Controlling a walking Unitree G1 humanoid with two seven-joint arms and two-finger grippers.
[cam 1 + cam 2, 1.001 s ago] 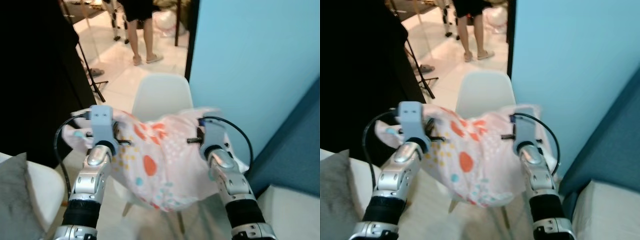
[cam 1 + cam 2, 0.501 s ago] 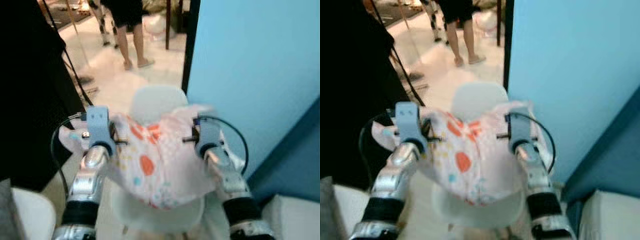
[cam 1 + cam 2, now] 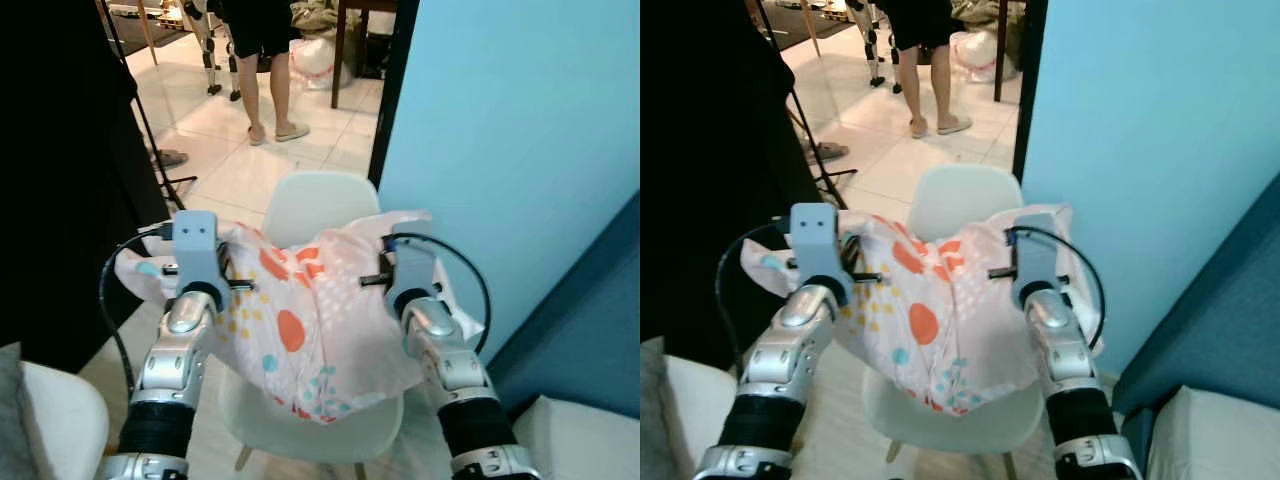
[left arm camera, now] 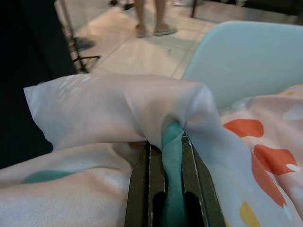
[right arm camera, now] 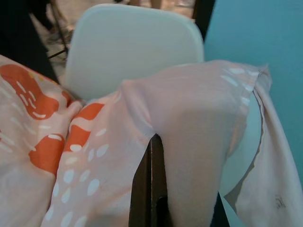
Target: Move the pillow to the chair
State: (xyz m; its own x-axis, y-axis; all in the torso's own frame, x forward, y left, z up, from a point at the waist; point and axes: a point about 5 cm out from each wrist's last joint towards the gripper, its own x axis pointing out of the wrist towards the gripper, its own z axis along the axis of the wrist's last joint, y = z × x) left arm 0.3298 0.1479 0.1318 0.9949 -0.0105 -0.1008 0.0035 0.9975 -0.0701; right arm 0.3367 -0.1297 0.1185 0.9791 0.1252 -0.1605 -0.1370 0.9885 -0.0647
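Observation:
A pale pink pillow [image 3: 300, 320] with orange, yellow and teal spots hangs between my two arms, sagging over the seat of a white shell chair [image 3: 318, 205]. My left gripper [image 4: 166, 142] is shut on the pillow's left corner, pinching a teal patch of cloth between its fingers [image 4: 142, 179]. My right gripper [image 5: 154, 146] is shut on the pillow's right corner, with the fabric draped over its fingers [image 5: 142, 189]. The chair's backrest [image 5: 132, 47] stands just beyond both grippers. The pillow's lower edge covers most of the chair seat [image 3: 300, 430].
A light blue wall [image 3: 520, 140] runs close on the right, with a dark blue sofa [image 3: 590, 330] beside it. A black panel [image 3: 60, 180] and a stand's legs [image 3: 165, 165] are on the left. A person's legs [image 3: 262, 80] stand on the tiled floor behind. Another white seat [image 3: 60, 420] is at lower left.
The camera has moved closer to and over the chair, whose seat now shows under the pillow. Both grippers still hold the pillow's corners.

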